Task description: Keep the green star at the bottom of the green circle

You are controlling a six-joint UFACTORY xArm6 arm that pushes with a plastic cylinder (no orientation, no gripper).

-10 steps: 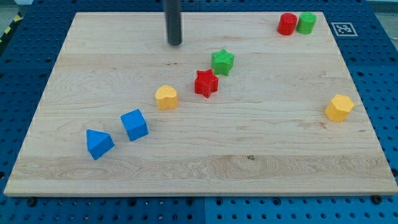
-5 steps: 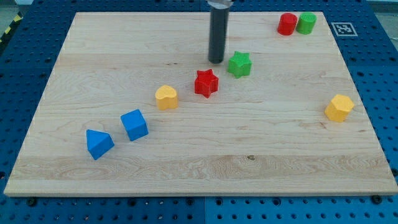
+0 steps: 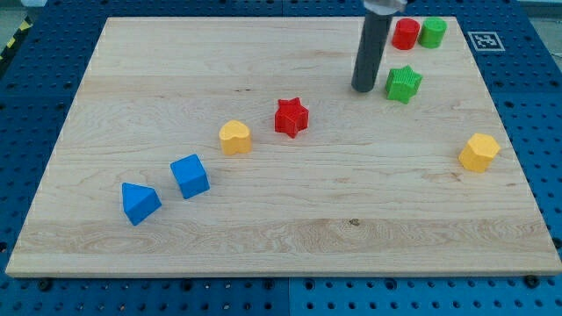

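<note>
Board (image 3: 281, 219), wooden, eight blocks aboard. My tip (image 3: 363, 89): a bare rod end with nothing to open or close, holding nothing, just beside the green star (image 3: 403, 84) at its 9 o'clock, possibly touching; the gap is hard to read. Green star: 7 o'clock of the green circle (image 3: 431, 32), apart. Red circle (image 3: 406, 34): touching the green circle at 9 o'clock. Red star (image 3: 291, 117), centre. Yellow heart (image 3: 234, 137), 8 o'clock of it. Blue cube (image 3: 190, 175), blue triangle (image 3: 140, 203), lower left. Yellow block (image 3: 479, 152), right edge.
</note>
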